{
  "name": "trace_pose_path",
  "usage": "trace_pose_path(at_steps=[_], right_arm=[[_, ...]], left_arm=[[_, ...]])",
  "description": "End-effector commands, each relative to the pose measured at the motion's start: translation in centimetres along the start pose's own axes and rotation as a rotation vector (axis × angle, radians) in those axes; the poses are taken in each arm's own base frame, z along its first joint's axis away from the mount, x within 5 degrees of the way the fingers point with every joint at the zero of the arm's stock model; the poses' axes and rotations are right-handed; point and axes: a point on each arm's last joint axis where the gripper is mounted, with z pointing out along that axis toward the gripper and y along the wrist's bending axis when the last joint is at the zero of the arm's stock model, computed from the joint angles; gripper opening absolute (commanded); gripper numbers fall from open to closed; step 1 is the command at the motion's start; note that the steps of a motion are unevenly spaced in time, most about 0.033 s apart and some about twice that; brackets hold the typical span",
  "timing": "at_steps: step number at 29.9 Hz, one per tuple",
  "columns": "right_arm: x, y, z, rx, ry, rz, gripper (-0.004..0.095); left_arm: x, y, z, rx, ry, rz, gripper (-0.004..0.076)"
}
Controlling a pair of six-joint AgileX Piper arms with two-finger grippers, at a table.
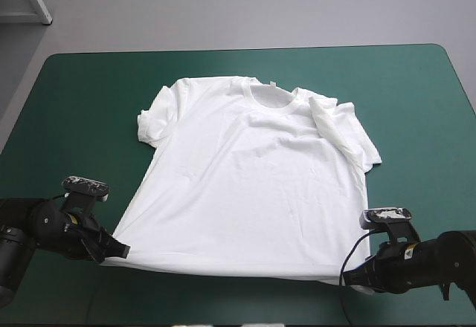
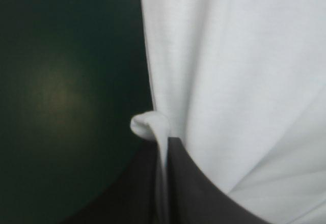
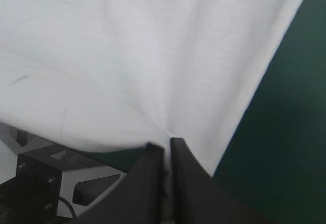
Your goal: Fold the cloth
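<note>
— Where's the T-shirt point(image 1: 253, 186) sitting?

— Spread flat, front up, in the middle of the teal-green cover point(image 1: 74, 104). The collar point(image 1: 274, 96) points to the table's far edge and the hem point(image 1: 223, 267) runs along the near edge.

— Is it smooth?

— Mostly. The left-side sleeve point(image 1: 155, 119) is bunched up against the body. The right-side sleeve point(image 1: 338, 130) is creased and folded over on itself toward the chest. A few soft wrinkles cross the chest.

— And the arms?

— Both are low at the near edge, one at each hem corner. The left gripper point(image 1: 123, 251) is pinched tight on the left corner. In its wrist camera the black fingers point(image 2: 204, 198) are all but together. A thin fold of white cloth runs up between them, and a small curl of the edge pokes out at their tips.

— The right one?

— Much alike. The right gripper point(image 1: 351, 279) is clamped on the right hem corner. Its fingers meet with the cloth between them, and creases fan out from the tips across the shirt.

— Is the hem lying on the table?

— At the corners it's drawn up into the fingers, and a dark shadow sits under the hem between the two grippers. I can't tell from here whether the middle touches the cover.
</note>
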Motion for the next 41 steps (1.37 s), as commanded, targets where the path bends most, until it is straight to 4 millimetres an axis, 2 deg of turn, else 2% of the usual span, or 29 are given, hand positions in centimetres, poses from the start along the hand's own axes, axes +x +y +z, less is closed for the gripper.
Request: trace_pose_path(at_steps=[1,3,6,7,9,11,14,19,22,26,29,31,35,41], right_arm=[[-0.3,0.1,-0.6,0.006,-0.040,-0.030,0.0176],[-0.3,0.0,-0.6,0.017,-0.041,-0.038,0.0329],[-0.3,-0.1,-0.6,0.034,-0.040,-0.045,0.0592],[-0.3,-0.1,-0.6,0.038,-0.040,-0.047,0.0653],[-0.3,-0.2,-0.7,0.048,-0.041,-0.051,0.0709],[-0.5,-0.3,-0.9,0.067,-0.053,-0.057,0.0711],[-1.3,0.0,-2.0,0.077,-0.116,-0.068,0.0700],[-3.6,1.1,-6.2,0.123,-0.311,-0.119,0.0698],[-4.7,1.5,-9.3,0.194,-0.437,-0.126,0.0698],[-5.3,1.7,-12.6,0.280,-0.557,-0.122,0.0698],[-5.4,2.0,-13.7,0.281,-0.603,-0.102,0.0698],[-5.5,2.2,-13.7,0.262,-0.607,-0.097,0.0698],[-5.5,2.7,-13.5,0.197,-0.599,-0.084,0.0698],[-5.2,2.8,-13.3,0.179,-0.564,-0.080,0.0697]], left_arm=[[0.3,0.0,-0.8,-0.006,0.023,0.022,0.0073],[0.3,0.0,-0.8,-0.006,0.023,0.022,0.0148],[0.3,0.0,-0.8,-0.006,0.023,0.022,0.0307],[0.3,0.0,-0.8,-0.004,0.021,0.021,0.0368],[0.2,-0.1,-0.8,0.000,0.014,0.019,0.0465],[0.0,-0.2,-0.8,0.010,-0.011,0.015,0.0510],[-0.8,-0.1,-0.8,0.004,-0.101,0.008,0.0515],[-2.8,0.2,-2.2,-0.029,-0.269,0.008,0.0515],[-4.7,0.4,-4.0,-0.042,-0.338,0.011,0.0515],[-7.7,0.8,-7.5,-0.065,-0.447,0.027,0.0515],[-10.1,1.1,-9.9,-0.077,-0.512,0.033,0.0515],[-11.3,1.3,-10.6,-0.079,-0.523,0.036,0.0514],[-13.5,1.8,-9.8,-0.081,-0.519,0.033,0.0508],[-17.2,3.0,-5.0,-0.071,-0.462,0.018,0.0508]])
